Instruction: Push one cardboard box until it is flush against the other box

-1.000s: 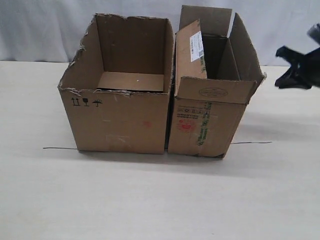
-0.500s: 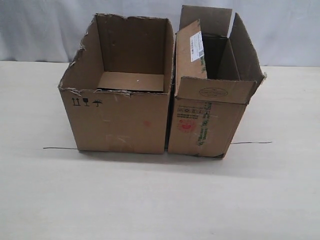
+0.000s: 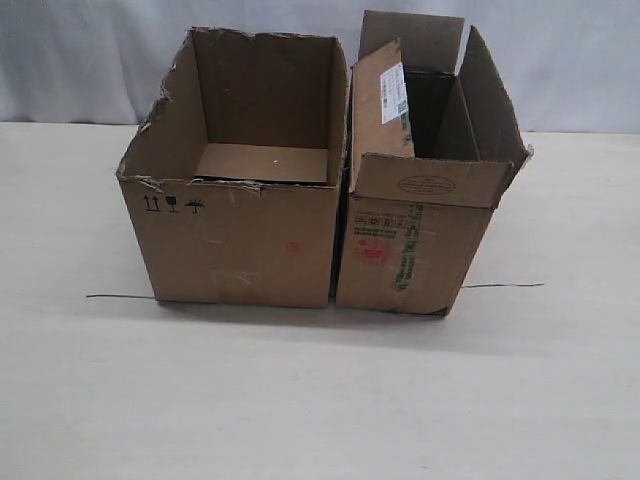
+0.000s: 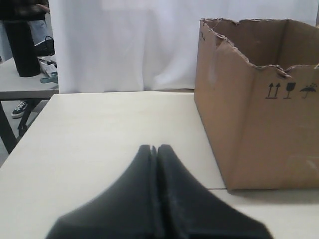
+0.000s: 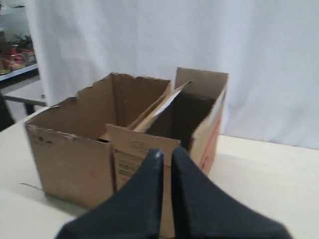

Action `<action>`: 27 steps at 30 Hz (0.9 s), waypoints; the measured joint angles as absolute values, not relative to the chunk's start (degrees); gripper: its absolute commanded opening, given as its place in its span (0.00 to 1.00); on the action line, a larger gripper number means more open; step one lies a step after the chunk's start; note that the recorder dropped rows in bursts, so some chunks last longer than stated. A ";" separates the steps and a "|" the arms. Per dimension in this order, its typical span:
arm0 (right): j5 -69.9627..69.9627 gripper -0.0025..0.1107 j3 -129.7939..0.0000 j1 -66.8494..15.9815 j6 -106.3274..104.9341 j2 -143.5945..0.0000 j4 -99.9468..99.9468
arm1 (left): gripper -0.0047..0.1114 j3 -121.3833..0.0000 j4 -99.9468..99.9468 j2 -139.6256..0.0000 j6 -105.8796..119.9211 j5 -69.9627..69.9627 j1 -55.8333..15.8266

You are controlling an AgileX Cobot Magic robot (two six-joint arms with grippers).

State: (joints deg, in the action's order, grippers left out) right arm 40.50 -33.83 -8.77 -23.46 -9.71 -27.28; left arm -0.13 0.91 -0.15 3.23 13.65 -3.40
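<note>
The narrower cardboard box (image 3: 410, 250), with upright flaps, a white label (image 3: 393, 92) and red and green print, stands on the right. Its left side lies against the wider ragged-rimmed box (image 3: 240, 240), with only a thin dark seam between them. Neither gripper shows in the exterior view. In the left wrist view my left gripper (image 4: 155, 148) is shut and empty, over bare table beside the wider box (image 4: 259, 134). My right gripper (image 5: 167, 152) is raised and back from the narrower box (image 5: 209, 132) and the wider box (image 5: 70, 154). Its fingers are together with a thin slit, holding nothing.
The boxes stand on a pale table (image 3: 300, 400) crossed by a thin dark line (image 3: 120, 296). A white curtain (image 3: 90, 60) hangs behind. In the left wrist view the table's side edge (image 4: 30, 124) drops off toward a second table (image 4: 25, 84) with dark objects.
My right gripper, seen at the right edge of the exterior view a second ago, has drawn out of that view. Both boxes have stayed put.
</note>
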 measured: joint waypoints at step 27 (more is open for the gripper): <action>16.67 0.07 -0.27 -14.45 -4.95 -0.16 -2.92 | 0.04 -0.13 0.91 -0.15 3.23 13.65 -3.40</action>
State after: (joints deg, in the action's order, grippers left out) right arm 16.67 -0.27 -14.45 -4.95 -0.16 -2.92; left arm -0.13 0.91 -0.15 3.23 13.65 -3.40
